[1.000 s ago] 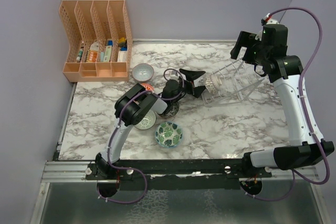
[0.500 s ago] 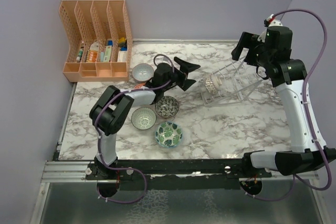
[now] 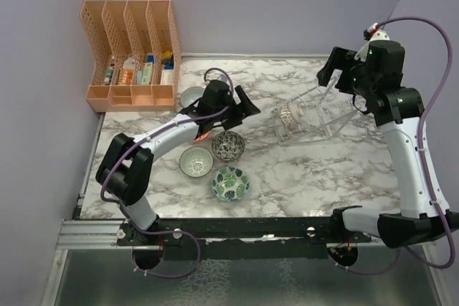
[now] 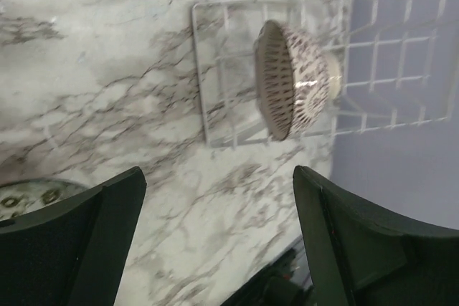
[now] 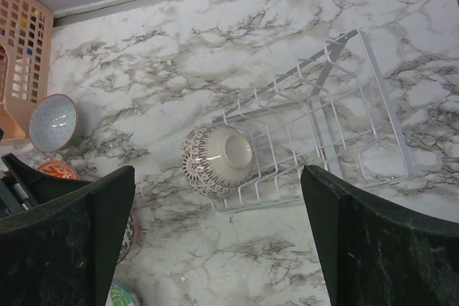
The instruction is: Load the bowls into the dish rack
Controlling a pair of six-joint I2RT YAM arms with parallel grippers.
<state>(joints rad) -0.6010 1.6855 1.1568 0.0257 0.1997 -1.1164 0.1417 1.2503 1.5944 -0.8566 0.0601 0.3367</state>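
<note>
Top external view: a lattice-patterned bowl (image 3: 289, 113) stands on edge between prongs at the dish rack's (image 3: 324, 116) end nearest the left arm. The other bowls, among them the dark speckled bowl (image 3: 228, 145), sit on the tabletop (image 3: 323, 177). The left end effector (image 4: 219, 177) hovers near them, fingers apart and empty. The right end effector (image 5: 216, 177) hangs over the rack, also spread. The next pick likely wants a rim pinch, then a tilt into the neighbouring slot.

Bowl (image 3: 289, 115) in dish rack (image 3: 324, 121) left end; other bowls (image 3: 228, 146) left, on table (image 3: 323, 170).
</note>
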